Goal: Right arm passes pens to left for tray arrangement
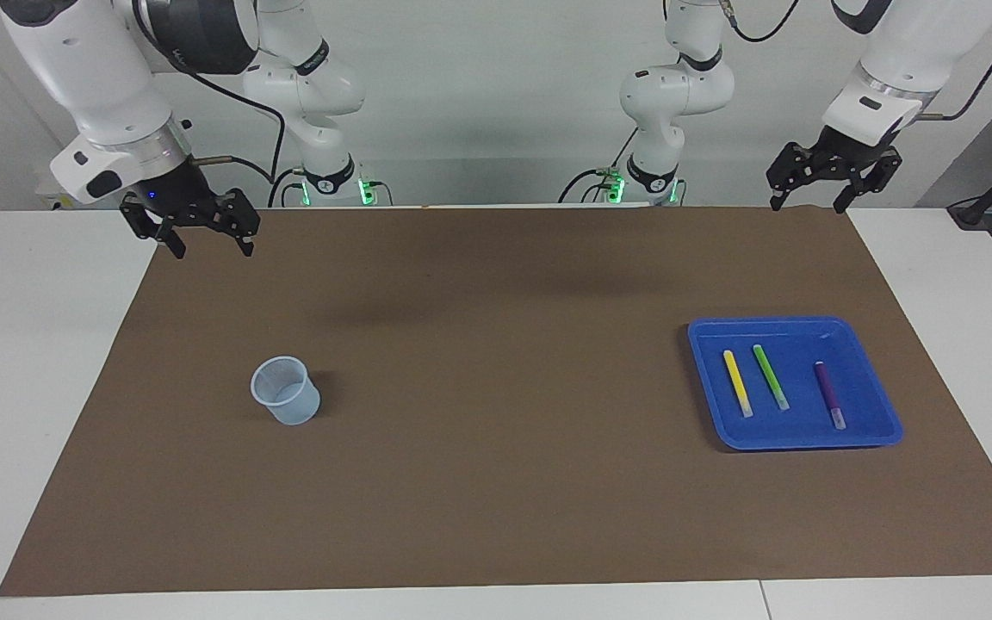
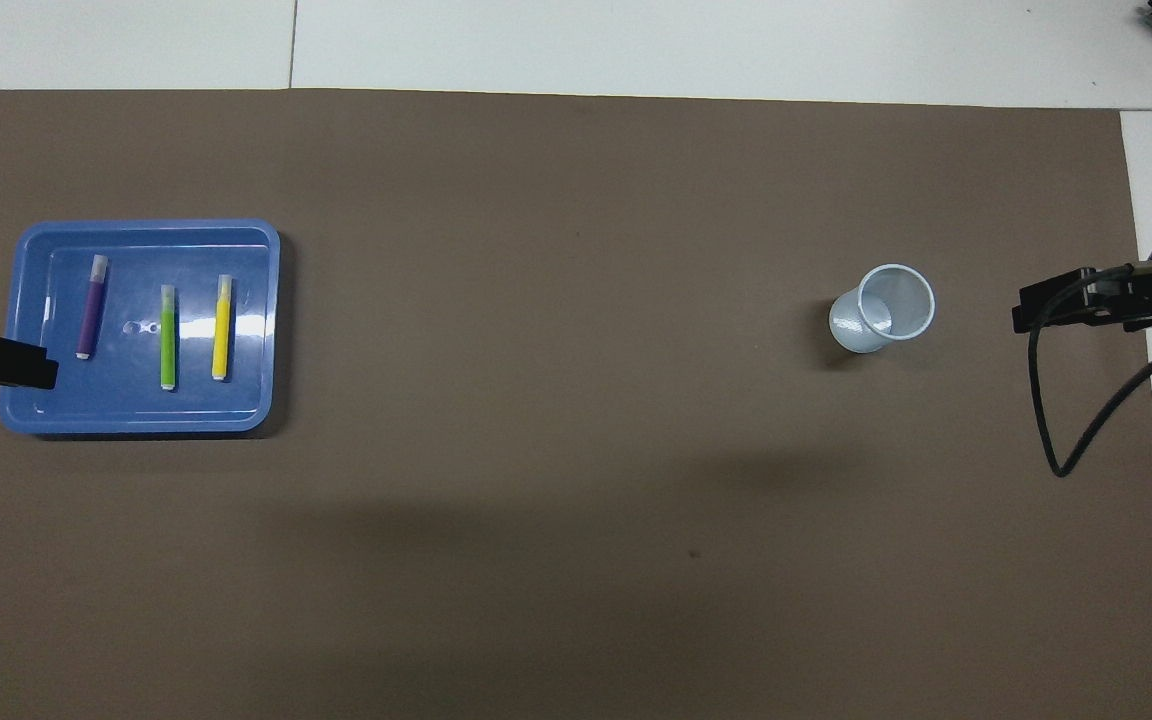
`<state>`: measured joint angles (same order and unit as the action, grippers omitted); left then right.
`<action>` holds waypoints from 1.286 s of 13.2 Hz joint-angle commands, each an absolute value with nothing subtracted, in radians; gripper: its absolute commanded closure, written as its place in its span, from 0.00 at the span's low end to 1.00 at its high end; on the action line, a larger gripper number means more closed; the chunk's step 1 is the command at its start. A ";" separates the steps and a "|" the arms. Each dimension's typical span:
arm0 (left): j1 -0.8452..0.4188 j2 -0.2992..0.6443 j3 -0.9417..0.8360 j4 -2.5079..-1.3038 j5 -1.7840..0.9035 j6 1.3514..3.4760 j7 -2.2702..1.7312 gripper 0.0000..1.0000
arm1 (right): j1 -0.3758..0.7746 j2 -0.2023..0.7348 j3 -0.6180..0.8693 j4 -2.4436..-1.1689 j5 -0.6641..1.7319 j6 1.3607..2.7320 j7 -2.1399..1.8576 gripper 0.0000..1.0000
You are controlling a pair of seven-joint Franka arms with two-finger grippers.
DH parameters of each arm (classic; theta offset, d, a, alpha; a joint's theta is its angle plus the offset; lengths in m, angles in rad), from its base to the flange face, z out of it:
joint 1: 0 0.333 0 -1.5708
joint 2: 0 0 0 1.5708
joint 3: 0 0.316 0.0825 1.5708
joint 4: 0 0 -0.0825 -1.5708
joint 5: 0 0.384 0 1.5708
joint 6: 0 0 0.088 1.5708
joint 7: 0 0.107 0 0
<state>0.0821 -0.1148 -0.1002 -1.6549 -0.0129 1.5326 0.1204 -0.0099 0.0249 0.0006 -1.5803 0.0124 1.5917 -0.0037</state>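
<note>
Toward the left arm's end of the bench, a blue tray (image 1: 879,405) sits flat on the brown mat (image 1: 496,387) with all three pens lying inside it, side by side and apart from one another, each running roughly from the robots' edge of the bench toward the edge away from the robots. Of the three, the yellow pen (image 1: 737,383) lies closest to the middle of the bench, the green pen (image 1: 770,376) lies just beside it, and the purple pen (image 1: 829,394) lies closest to the left arm's end, with a wider gap between it and the green one. The left gripper (image 1: 807,205) hangs in the air over the mat at the left arm's end, about midway between front and back, its fingers spread apart with nothing between them. The right gripper (image 1: 212,247) hangs raised over the mat's other end, at the right arm's end, also about midway between front and back; its fingers are likewise parted and carry nothing. A translucent cup (image 1: 286,390) stands upright on the mat toward the right arm's end, well apart from the tray and farther from the robots than the mat's edge on their side.
</note>
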 commanded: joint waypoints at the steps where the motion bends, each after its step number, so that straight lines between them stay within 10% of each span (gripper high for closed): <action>1: 0.077 -0.126 -0.095 -1.661 0.006 1.520 0.112 0.00 | -0.015 0.006 0.005 -1.600 0.028 1.605 -0.009 0.00; 17: 0.086 -0.126 -0.091 -1.661 0.006 1.519 0.112 0.00 | -0.011 0.005 0.009 -1.597 0.021 1.618 -0.002 0.00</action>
<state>0.0854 -0.1148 -0.0913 -1.6549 -0.0123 1.5319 0.1203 -0.0055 0.0227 0.0035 -1.5789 0.0124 1.5948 -0.0038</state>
